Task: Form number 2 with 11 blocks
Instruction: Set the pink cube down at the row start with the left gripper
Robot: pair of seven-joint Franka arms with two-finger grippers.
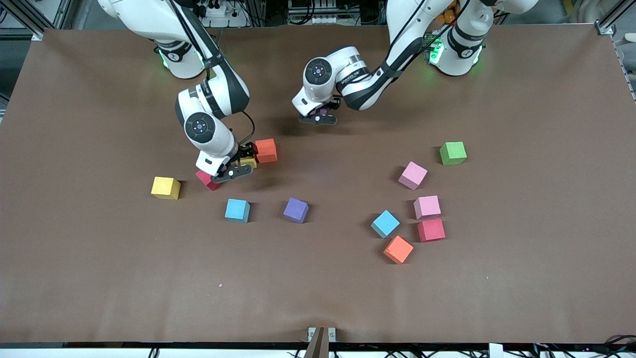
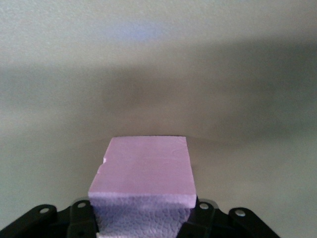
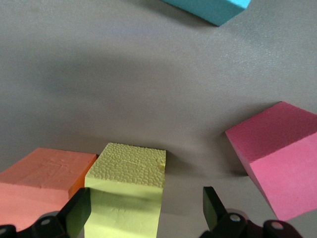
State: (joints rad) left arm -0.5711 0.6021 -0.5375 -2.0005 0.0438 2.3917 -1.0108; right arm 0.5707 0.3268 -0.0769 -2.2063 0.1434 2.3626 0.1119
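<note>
My left gripper [image 1: 318, 118] hangs over the bare table near the robots' bases, shut on a pink block [image 2: 143, 168]. My right gripper [image 1: 241, 166] is low at the table and open, its jaws [image 3: 146, 210] straddling a yellow block [image 3: 126, 198]. That block rests against one finger, with a gap to the other. An orange block [image 1: 266, 150] touches the yellow one, and a red block [image 1: 207, 180] lies just by the gripper. Loose on the table are another yellow block [image 1: 166, 188], a light blue block [image 1: 237, 210] and a purple block [image 1: 296, 210].
Toward the left arm's end lie two pink blocks [image 1: 413, 175] [image 1: 427, 207], a red block [image 1: 431, 230], a light blue block [image 1: 385, 223] and an orange block [image 1: 398, 249]. A green cube [image 1: 452, 152] sits apart, nearer the bases.
</note>
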